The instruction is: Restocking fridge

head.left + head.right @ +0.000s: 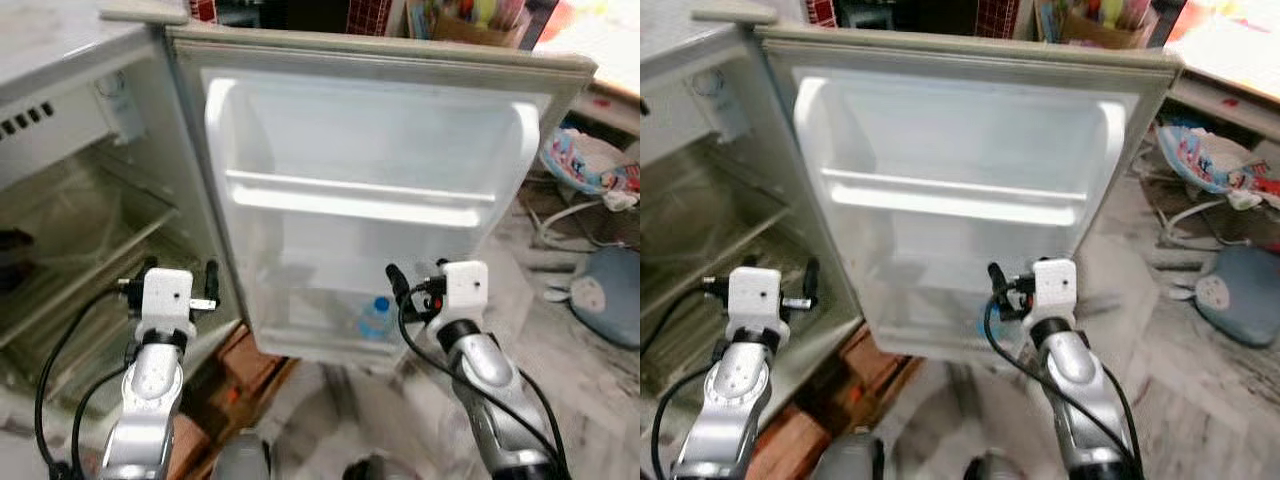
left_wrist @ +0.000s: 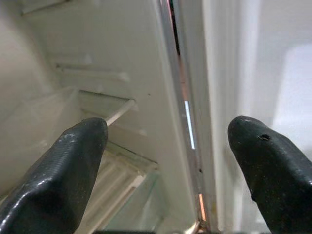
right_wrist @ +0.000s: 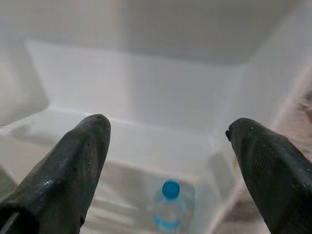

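The fridge door [image 1: 960, 190] is standing wide open ahead of both grippers. The right gripper [image 1: 1025, 287] is hovering with its fingers just before the door's lowest shelf [image 1: 930, 325]. The left gripper [image 1: 760, 283] is pointing its fingers toward the fridge's open compartment [image 1: 700, 240], beside the door's hinge edge.

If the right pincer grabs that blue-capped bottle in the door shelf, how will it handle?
The bottle looks like thin clear plastic, so it probably dents under a hard squeeze. It stands upright and narrow in the door shelf, so a sideways nudge could tip it. Being small, it is likely light. The right pincer is open above it.
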### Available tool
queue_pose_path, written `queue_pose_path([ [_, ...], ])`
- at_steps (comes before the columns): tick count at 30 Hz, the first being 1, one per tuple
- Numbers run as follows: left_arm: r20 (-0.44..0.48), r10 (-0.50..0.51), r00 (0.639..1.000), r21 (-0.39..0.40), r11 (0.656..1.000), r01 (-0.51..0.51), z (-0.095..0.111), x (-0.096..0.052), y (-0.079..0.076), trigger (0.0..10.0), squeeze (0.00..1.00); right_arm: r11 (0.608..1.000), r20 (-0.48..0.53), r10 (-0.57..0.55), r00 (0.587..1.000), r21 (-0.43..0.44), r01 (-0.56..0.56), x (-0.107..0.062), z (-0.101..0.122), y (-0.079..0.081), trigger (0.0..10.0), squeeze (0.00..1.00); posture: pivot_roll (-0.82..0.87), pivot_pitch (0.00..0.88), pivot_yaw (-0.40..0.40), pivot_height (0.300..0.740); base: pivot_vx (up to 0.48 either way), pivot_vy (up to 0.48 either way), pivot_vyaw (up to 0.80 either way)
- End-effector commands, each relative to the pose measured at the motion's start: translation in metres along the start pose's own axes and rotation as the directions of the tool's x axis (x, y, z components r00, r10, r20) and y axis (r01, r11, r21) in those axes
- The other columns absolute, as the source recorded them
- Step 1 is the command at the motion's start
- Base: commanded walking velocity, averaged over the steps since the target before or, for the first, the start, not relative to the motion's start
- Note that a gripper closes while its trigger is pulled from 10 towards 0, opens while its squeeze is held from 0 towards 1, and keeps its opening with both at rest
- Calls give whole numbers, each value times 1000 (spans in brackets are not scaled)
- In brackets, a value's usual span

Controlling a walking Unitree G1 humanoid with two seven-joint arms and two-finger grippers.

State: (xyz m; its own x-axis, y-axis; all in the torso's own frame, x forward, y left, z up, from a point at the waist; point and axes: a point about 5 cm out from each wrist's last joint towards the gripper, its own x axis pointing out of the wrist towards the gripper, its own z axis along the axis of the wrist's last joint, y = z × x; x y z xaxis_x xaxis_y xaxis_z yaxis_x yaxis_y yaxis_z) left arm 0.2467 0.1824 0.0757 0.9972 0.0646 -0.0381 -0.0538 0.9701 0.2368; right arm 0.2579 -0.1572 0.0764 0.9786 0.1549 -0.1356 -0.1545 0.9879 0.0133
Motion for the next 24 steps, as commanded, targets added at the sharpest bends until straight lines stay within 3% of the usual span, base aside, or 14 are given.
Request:
queue_pose_path([
  [1, -2, -5, 1000, 9, 1000, 5, -1, 0, -1, 10000, 0, 1000, 23, -13, 1000, -13, 13, -1, 3, -3, 10000, 0, 115, 0, -19, 740, -311, 0, 0],
  [4, -1, -8, 1000, 13, 1000, 8, -1, 0, 0, 10000, 0, 997, 88, -46, 995, -65, 52, 1, 14, -3, 10000, 0, 118, 0, -18, 740, -292, 0, 0],
  [8, 8, -12, 1000, 33, 999, 12, 0, 1, 0, 10000, 0, 998, 51, -63, 997, -11, 64, 2, 7, -7, 10000, 0, 126, 0, -17, 740, -132, 0, 0],
  [15, 14, -36, 999, 12, 999, 36, 1, 1, -3, 10000, 0, 997, 47, -70, 996, -12, 71, 4, 6, -5, 10000, 0, 134, 0, -23, 740, 0, 0, 0],
  [17, -12, -48, 999, 14, 999, 48, -8, -1, -5, 10000, 0, 988, 28, -125, 992, -91, 127, 4, -1, -8, 10000, 0, 122, 0, -30, 740, 0, 0, 0],
  [19, -25, -57, 998, 9, 998, 57, -12, -3, -7, 10000, 0, 982, 29, -151, 988, -110, 154, 4, -4, -9, 10000, 0, 119, 0, -26, 740, 0, 0, 0],
  [22, -34, -68, 997, 6, 998, 68, -15, -3, -8, 10000, 0, 982, 51, -152, 987, -106, 157, 5, -3, -8, 10000, 0, 114, 0, -23, 740, 0, -379, 0],
  [24, -2, -117, 993, 9, 993, 117, -7, 5, -14, 10000, 0, 990, 91, -100, 991, -93, 108, 15, 9, -1, 10000, 0, 106, 0, 3, 740, 0, -461, 0],
])
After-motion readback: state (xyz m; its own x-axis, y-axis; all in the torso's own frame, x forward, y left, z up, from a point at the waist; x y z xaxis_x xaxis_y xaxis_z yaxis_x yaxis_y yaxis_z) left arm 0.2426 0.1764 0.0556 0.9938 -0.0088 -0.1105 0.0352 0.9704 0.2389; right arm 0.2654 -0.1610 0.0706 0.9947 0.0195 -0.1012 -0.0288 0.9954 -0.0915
